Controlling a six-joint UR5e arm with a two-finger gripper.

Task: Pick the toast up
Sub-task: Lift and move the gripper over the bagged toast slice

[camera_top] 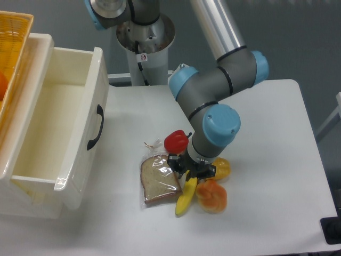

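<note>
On the white table (266, 133), near its front edge, lies the toast (159, 181): a flat brown bread slice with a darker crust, sealed in shiny clear plastic whose twisted tail points up and left. Directly to its right hangs the black two-finger gripper (189, 169) of the grey-and-blue arm, low over the clutter. Whether the fingers are spread or pressed together cannot be told, since the wrist housing hides them from above, and nothing appears to be pinched.

The gripper stands at the toast's upper right corner, touching or just beside the plastic edge, not centred over the slice. A red bell pepper (176, 141) sits just behind the gripper, a yellow banana (186, 197) lies along the toast's right side beneath it, and an orange lumpy bun-like item (212, 196) and a yellow rounded fruit (221, 169) crowd the far right. A white open plastic bin (58, 122) stands well apart at the left.

Judged advice for the grasp: shift leftward so the fingers straddle the slice's edge clear of the banana, descend until one finger can slide under the wrapper, and close gently, as glossy film is likely to slip. The main risk is catching the banana or nudging the pepper.
</note>
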